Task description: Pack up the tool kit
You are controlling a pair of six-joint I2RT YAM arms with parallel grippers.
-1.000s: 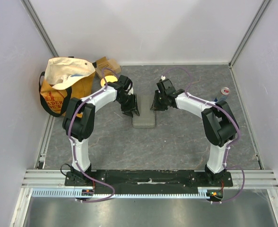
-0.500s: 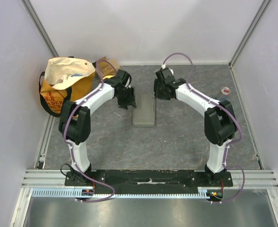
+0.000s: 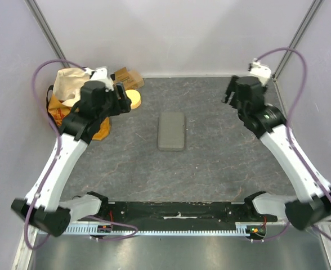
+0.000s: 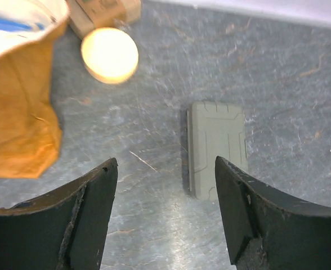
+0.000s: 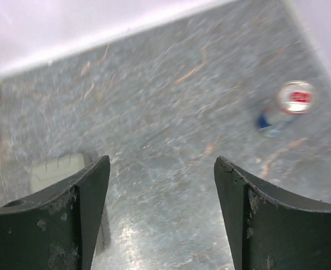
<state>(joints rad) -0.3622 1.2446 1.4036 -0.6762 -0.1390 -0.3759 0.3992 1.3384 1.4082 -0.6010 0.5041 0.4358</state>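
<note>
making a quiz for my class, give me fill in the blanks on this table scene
1. The case lies flat with its lid ___.
2. The left tool and right tool are both ___, holding nothing.
3. In the top view the bag stands to the ___ of the case.
4. The round disc near the bag is ___ in colour.
Missing words: closed; open; left; yellow

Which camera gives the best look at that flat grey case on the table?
The top view: the case lies whole and uncovered. The left wrist view shows the case closer, one corner behind a claw finger; the right wrist view catches only its blurred end.
</note>
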